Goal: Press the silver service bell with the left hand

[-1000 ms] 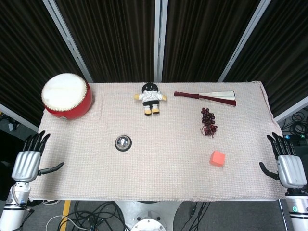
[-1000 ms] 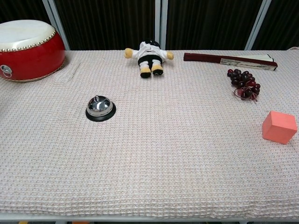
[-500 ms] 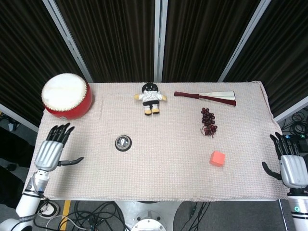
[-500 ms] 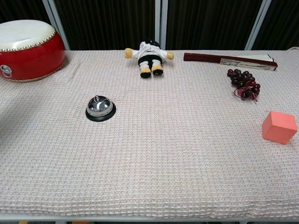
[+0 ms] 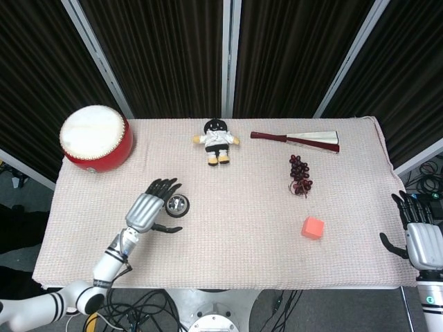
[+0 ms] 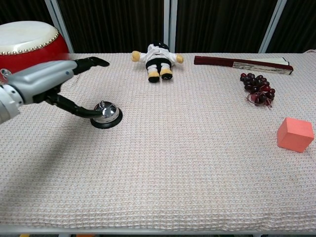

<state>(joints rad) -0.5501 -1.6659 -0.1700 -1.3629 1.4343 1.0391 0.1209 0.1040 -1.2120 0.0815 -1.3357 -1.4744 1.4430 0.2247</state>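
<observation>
Left hand: the left hand [image 5: 147, 209] is hovering flat above the cloth with fingers spread wide and nothing in it, just at nine o'clock of the silver service bell [image 5: 177, 205].
Bell: the bell is sitting on its black base on the left half of the table [image 5: 235, 242], at five o'clock from the red drum [image 5: 95, 138] and well apart from it.
Step in hand: by my judgement the hand is lining up for the press and is not yet on the plunger.
Doing it well: it is needing to slide toward three o'clock until a fingertip or the palm is over the top button [image 6: 102, 103], then come straight down; a slanting push could skid the bell.
Right hand: the right hand [image 5: 422, 242] is resting open at the table's right edge, holding nothing.
Hard to tell: in the chest view the thumb [image 6: 76, 107] is crossing the bell's left side, so I cannot say whether it is touching; the fingertips' height above the bell is unclear from overhead.
</observation>
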